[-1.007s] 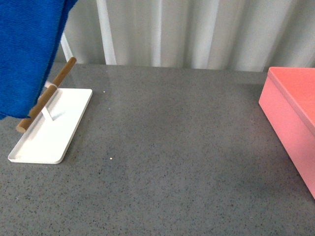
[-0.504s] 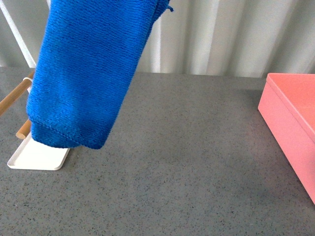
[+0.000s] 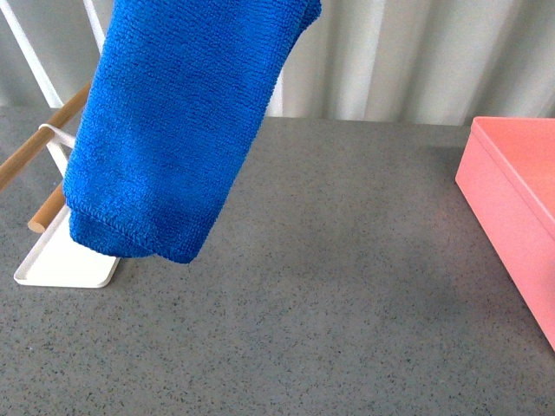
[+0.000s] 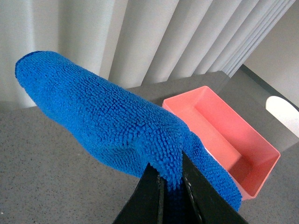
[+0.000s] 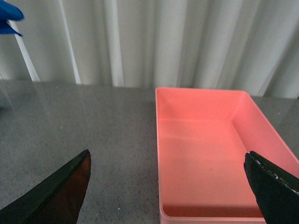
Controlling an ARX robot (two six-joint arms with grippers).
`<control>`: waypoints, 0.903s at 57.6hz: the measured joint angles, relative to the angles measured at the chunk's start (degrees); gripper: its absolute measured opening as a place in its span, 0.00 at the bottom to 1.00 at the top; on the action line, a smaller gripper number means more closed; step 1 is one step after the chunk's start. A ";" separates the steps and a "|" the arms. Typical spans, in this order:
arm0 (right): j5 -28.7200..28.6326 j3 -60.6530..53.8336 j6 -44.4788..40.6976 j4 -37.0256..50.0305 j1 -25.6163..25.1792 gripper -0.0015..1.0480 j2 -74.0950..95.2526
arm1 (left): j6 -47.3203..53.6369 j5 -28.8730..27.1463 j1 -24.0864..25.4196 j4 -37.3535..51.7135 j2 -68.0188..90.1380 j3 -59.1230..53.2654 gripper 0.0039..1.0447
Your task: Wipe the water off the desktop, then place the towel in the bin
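The blue towel (image 3: 178,121) hangs in the air at the left of the front view, its lower edge above the speckled grey desktop (image 3: 347,286). My left gripper (image 4: 170,175) is shut on the towel (image 4: 107,121), which drapes away from its black fingers (image 4: 196,191). The gripper itself is out of the front view. The salmon-pink bin (image 3: 520,208) stands at the right edge and is empty; it shows in the left wrist view (image 4: 224,135) and the right wrist view (image 5: 210,158). My right gripper (image 5: 170,186) is open wide, near the bin's front corner. I see no water on the desktop.
A flat white tray (image 3: 61,260) with wooden bars (image 3: 35,156) stands at the left, partly hidden behind the towel. Pale curtain folds (image 3: 408,61) close off the back. A corner of the towel (image 5: 7,16) shows in the right wrist view.
The towel has swung in from the far left toward the middle and now covers more of the tray. In the last half second it moved slightly right and lower.
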 joint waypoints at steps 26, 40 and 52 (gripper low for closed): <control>-34.42 28.87 35.41 35.67 8.28 0.93 60.52 | 0.04 0.00 0.00 0.02 0.00 -0.02 0.04; -33.18 32.61 40.63 43.32 17.31 0.93 68.22 | 0.04 0.00 0.00 0.02 0.00 -0.02 0.04; -30.64 37.42 40.79 41.48 20.63 0.93 72.83 | 0.04 -0.02 0.00 0.02 0.00 -0.02 0.04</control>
